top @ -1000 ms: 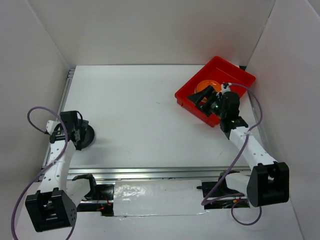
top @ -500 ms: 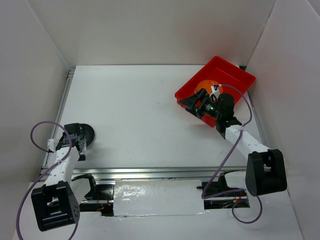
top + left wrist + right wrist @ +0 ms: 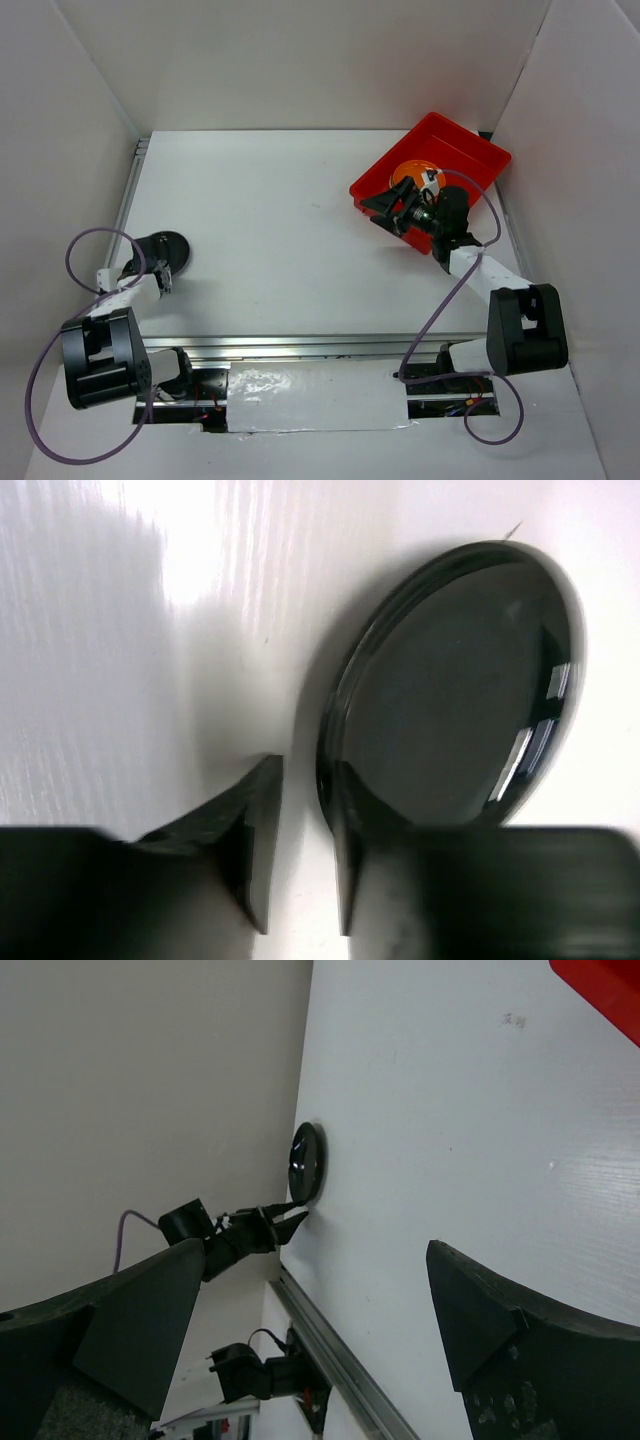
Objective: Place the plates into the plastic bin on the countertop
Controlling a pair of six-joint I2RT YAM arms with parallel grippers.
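Observation:
A dark round plate (image 3: 165, 247) lies at the left side of the white countertop (image 3: 290, 230). In the left wrist view the dark plate (image 3: 450, 690) fills the upper right. My left gripper (image 3: 306, 767) is low at its near rim, jaws narrowed, with the rim against the right finger (image 3: 345, 860) and white surface showing in the gap. It is also visible as the left gripper (image 3: 159, 274) from above. An orange plate (image 3: 412, 172) lies in the red plastic bin (image 3: 470, 150). My right gripper (image 3: 386, 212) hangs wide open and holds nothing, over the bin's near-left wall.
White walls enclose the countertop on three sides. A metal rail (image 3: 300, 345) runs along the front edge. The right wrist view looks across the surface to the dark plate (image 3: 306, 1163) and the left gripper (image 3: 290, 1215), with a bin corner (image 3: 600, 980) at top right.
The left arm has folded back and dropped low beside the dark plate, and its jaws have narrowed beside the rim. The right gripper has drawn back from over the orange plate to the bin's wall.

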